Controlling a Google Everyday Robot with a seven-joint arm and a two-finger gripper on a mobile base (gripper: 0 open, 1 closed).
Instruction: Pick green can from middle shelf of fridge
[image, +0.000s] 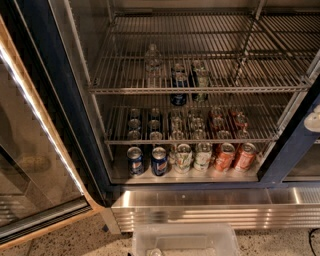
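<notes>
Little of the gripper (314, 120) showed, a pale shape well right of the green can (201, 76); whether it was open or held anything could not be told. That green can stood upright on the middle shelf (125, 75) of the fridge (200, 210), just right of a dark blue can (179, 82), probably kept frontward for reach. Below the green can, the fridge floor carried rows of cans (202, 155); lowest sat a clear bin (185, 240), contents unclear.

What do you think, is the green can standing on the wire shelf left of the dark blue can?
No. The camera view shows the green can standing on the wire shelf right of the dark blue can. The claw peeks in at the right edge, away from both.
</notes>
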